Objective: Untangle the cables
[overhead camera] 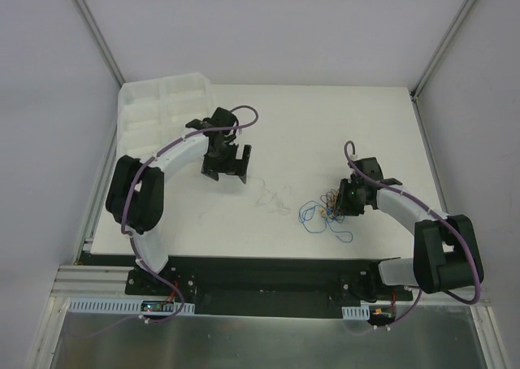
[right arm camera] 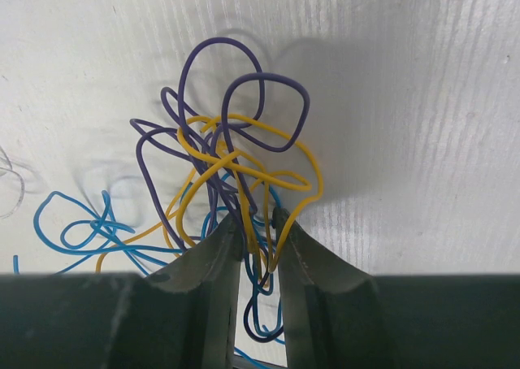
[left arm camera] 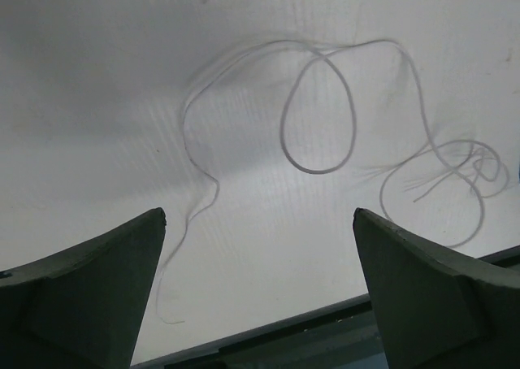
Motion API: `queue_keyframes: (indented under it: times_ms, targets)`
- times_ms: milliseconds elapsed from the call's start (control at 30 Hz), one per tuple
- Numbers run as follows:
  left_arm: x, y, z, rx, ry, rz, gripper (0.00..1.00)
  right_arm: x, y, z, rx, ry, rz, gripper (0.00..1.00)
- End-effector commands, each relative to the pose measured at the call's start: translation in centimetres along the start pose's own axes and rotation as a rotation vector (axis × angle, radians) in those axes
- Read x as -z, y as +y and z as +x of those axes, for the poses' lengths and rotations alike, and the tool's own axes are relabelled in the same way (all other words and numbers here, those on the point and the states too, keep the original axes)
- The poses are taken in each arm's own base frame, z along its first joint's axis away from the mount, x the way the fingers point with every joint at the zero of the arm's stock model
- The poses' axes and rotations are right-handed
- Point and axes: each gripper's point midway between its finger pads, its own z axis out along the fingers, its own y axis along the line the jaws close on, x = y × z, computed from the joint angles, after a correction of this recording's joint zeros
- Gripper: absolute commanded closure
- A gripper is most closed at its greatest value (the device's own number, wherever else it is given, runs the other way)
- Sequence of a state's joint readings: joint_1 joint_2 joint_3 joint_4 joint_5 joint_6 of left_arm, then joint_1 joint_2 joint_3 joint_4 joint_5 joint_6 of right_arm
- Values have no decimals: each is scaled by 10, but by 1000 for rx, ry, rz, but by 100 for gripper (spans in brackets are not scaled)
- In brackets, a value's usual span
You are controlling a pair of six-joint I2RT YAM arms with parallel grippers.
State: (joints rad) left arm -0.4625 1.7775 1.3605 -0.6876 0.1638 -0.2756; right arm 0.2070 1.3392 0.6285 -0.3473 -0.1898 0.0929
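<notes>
The cables form a small tangle of purple, yellow and blue strands on the white table. My right gripper is shut on several strands of it, yellow and purple wires pinched between the narrow jaws. From above, the bundle lies just left of the right gripper, with blue loops trailing toward the near edge. A separate thin pale wire lies loose in loops on the table, faint in the top view. My left gripper hovers behind that wire, jaws wide open and holding nothing; from above it sits left of the pale wire.
A white moulded tray stands at the back left corner. The table's dark near edge shows just beyond the left fingers. Grey walls enclose the table on three sides.
</notes>
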Motion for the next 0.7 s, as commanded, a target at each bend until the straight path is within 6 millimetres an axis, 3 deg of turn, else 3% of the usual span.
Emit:
queue_keyframes:
  times_ms: [0,133,367,500,667]
  targets:
    - [-21,10,18,26,119,72,1,-1,-8,8,1,34,27,73]
    - [-31,1,25,83,147,181,1,-1,-8,8,2,28,26,73]
    - [-20,-53,25,127,91,535,1,-1,-9,9,1,27,28,73]
    - [-16,-69,26,82,47,598,1,-1,-8,8,3,26,26,73]
    - [-26,-92,39,-10,66,628,1,-1,-8,9,3,27,23,73]
